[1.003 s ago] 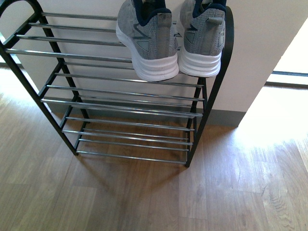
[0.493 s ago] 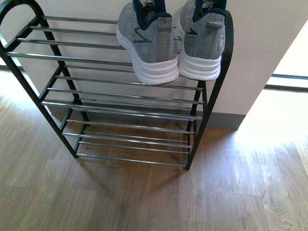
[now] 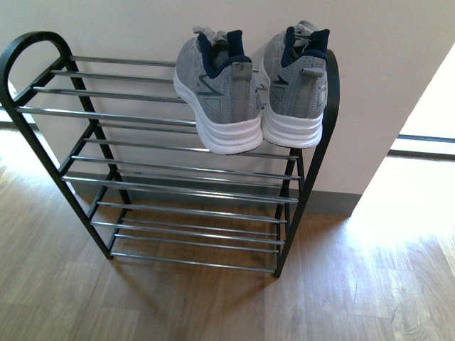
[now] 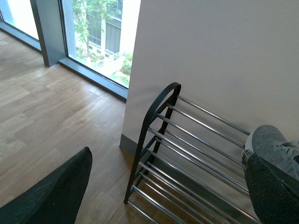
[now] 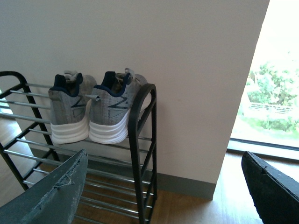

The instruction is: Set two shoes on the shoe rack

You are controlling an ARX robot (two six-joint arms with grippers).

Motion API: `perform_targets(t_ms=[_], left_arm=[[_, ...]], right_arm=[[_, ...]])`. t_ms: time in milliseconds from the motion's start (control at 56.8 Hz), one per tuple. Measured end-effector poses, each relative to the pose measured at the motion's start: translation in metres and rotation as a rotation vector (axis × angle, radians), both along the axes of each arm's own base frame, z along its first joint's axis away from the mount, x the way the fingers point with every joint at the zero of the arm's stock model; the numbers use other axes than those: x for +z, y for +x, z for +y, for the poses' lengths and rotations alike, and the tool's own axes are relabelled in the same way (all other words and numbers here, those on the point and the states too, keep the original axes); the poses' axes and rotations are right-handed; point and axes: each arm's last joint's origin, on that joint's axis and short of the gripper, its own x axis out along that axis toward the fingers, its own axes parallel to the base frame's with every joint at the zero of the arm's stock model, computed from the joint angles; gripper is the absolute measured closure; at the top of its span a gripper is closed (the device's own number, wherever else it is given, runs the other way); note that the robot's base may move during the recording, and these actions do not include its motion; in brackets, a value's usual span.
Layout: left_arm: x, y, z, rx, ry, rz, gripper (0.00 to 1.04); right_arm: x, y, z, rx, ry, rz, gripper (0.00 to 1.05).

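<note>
Plain pale wall [image 3: 398, 42] behind, brown wood-plank floor [image 3: 213, 305] below. Tall glass window [image 4: 93, 32] beside the wall in left wrist view. Against the wall: black metal shoe rack [image 3: 33, 37] with rounded ends and tiers of thin chrome bars. Stands upright on the floor. Holds on its top tier, at the end toward robot's right: grey knit sneaker [image 3: 217, 99] with thick white sole and navy lining, nearer the rack's middle; matching grey sneaker [image 3: 297, 92] at the very end, up against the rounded black frame. Heels facing the front camera and hanging over the front bar. Side by side, upright, soles close together; touching or not, cannot tell. Jaws of left gripper [image 4: 168, 158] spread wide, two dark fingers [image 4: 51, 196] far apart, rack seen through the gap but well beyond them. Only a grey toe visible there, past one finger. Jaws of right gripper [image 5: 164, 157] spread wide too, one grey-green finger [image 5: 51, 191], one dark. Both sneakers well apart from these jaws, up on the top tier, gripped by neither.
</note>
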Motion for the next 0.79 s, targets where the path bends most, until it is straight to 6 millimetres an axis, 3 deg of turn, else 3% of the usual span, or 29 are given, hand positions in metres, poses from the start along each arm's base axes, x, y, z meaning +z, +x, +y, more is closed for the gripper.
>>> perform_targets(t_ms=[352, 511, 687, 792], left_arm=[[-0.007, -0.008, 0.011, 0.025, -0.007, -0.023, 0.09], [-0.021, -0.014, 0.022, -0.295, 0.11, -0.157, 0.35], [-0.042, -0.022, 0.034, -0.353, 0.227, -0.14, 0.65], [-0.053, -0.027, 0.042, -0.349, 0.246, -0.143, 0.91]], right_arm=[[0.0, 0.0, 0.0, 0.0, 0.0, 0.0, 0.09], [0.0, 0.0, 0.0, 0.0, 0.0, 0.0, 0.09], [0.0, 0.0, 0.0, 0.0, 0.0, 0.0, 0.09], [0.0, 0.0, 0.0, 0.0, 0.0, 0.0, 0.09]])
